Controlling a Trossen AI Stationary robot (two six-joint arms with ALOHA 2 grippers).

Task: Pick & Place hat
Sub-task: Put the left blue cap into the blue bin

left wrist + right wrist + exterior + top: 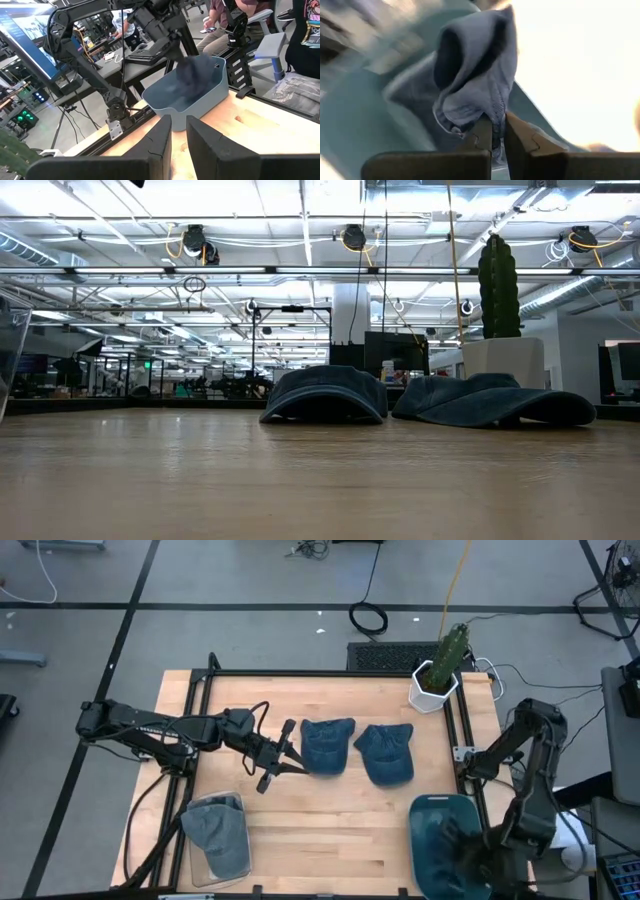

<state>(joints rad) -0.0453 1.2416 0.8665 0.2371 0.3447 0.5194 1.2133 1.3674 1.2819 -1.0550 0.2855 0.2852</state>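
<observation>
Two dark blue hats lie crown-up on the wooden table: the left hat point(328, 745) point(325, 395) and the right hat point(387, 753) point(490, 400). A third dark hat point(475, 70) point(192, 70) is in my right gripper point(498, 132), over the blue bin point(430, 802) point(200, 105) at the table's near right corner. My left gripper point(298, 762) point(179, 135) reaches in from the left, with only a narrow slit between its fingers and its tips well above the table. My right gripper pinches a bunched fold of the dark hat point(495, 114) between its two fingers. The hat is lifted and crumpled, above the inside of the blue bin. Which part of the hat the fold belongs to cannot be told. My left gripper: its tips do not touch the left hat.
A clear container point(200, 860) point(10, 350) at the near left corner holds a grey hat point(215, 830). A cactus in a white pot point(435, 685) point(503, 360) stands at the far right corner. Bare wood lies between the hats and the near edge. A seated person point(225, 15) is beyond the table.
</observation>
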